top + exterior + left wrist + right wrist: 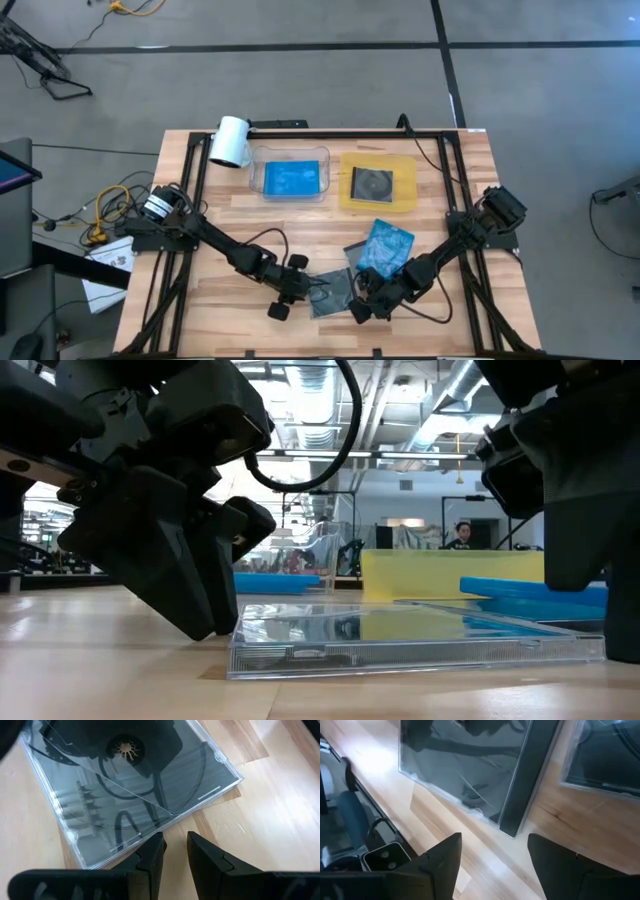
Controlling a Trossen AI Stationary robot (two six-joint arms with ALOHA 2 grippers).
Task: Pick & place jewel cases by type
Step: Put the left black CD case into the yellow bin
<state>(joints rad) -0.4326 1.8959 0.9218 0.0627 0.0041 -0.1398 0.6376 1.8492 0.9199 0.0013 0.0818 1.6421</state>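
Here, table (pixel 200 310): light wooden slats, with both arms reaching in toward 6 o'clock.
Clear tray (pixel 289 177): at 12 o'clock on the table, just left of centre, with 1 blue jewel case (pixel 290 179) lying flat in it.
Yellow tray (pixel 379 183): just beside the clear tray toward 3 o'clock, with 1 grey jewel case (pixel 372 183) lying in it, dark disc showing.
Loose blue case (pixel 387 247): flat on the table at about 5 o'clock from the yellow tray, tilted, partly over another case.
Loose grey case (pixel 331 292): flat on the wood at 6 o'clock, between the 2 grippers.
Left gripper (pixel 293 290): at the grey case's 9 o'clock edge; fingers (pixel 150 857) stand close together with a narrow gap, gripping nothing.
Right gripper (pixel 366 300): at the grey case's 3 o'clock edge, low over the table; fingers (pixel 445 857) about half open, nothing between them.
White cylinder (pixel 231 141): lying at 11 o'clock, beside the clear tray.
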